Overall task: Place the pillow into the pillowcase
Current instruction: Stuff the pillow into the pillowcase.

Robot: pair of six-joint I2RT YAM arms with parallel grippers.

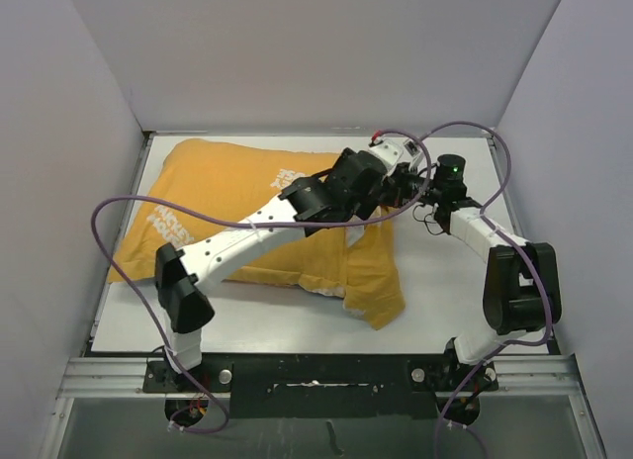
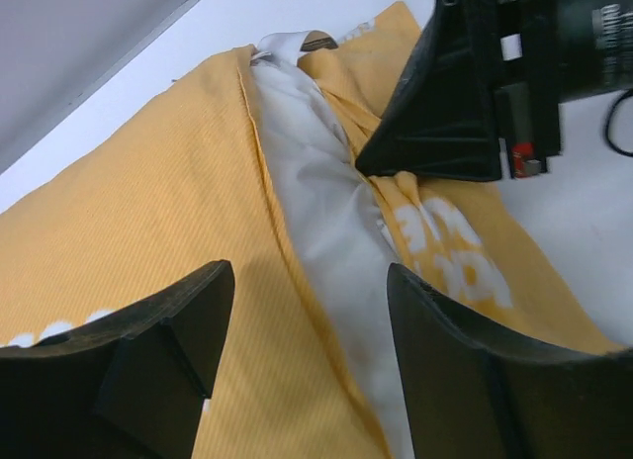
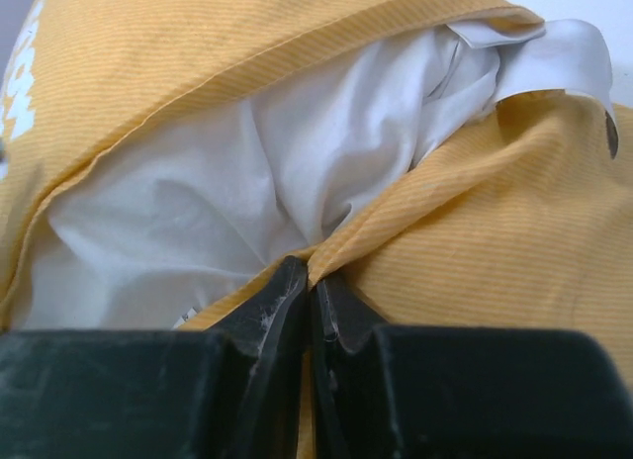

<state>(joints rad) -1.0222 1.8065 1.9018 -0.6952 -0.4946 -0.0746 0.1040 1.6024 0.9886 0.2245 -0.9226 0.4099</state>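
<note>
One plump white pillow is filling one mustard-yellow fabric pillowcase; right gripper is pinching its open edge, left gripper hovering open above.

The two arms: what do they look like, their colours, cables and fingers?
The left arm and the right arm both have white links and black joints. A purple cable loops along each. A small green light glows on the right arm. The fingers are black and wedge-shaped.
</note>
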